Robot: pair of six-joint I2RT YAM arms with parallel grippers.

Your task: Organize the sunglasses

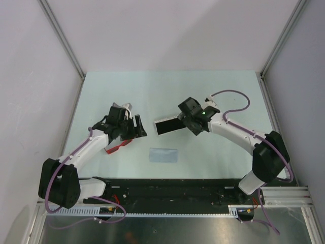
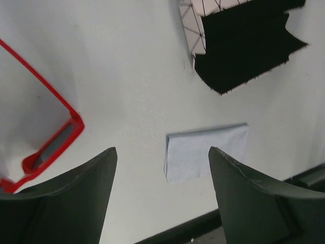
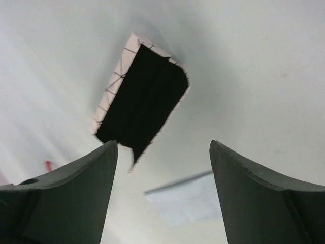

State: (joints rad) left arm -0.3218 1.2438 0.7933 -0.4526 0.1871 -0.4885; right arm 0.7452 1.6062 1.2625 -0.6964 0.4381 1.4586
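The far half of the table (image 1: 162, 89) offers open passage between the side walls (image 1: 30, 76). At mid-table the open case (image 1: 166, 125) lies below the spread right gripper (image 3: 163, 147). The sunglasses (image 1: 118, 147) lie partly under the left gripper (image 2: 161, 152), also spread. Between case and sunglasses a free lane runs to the flat cloth (image 1: 163, 155), near the black rail (image 1: 167, 188).
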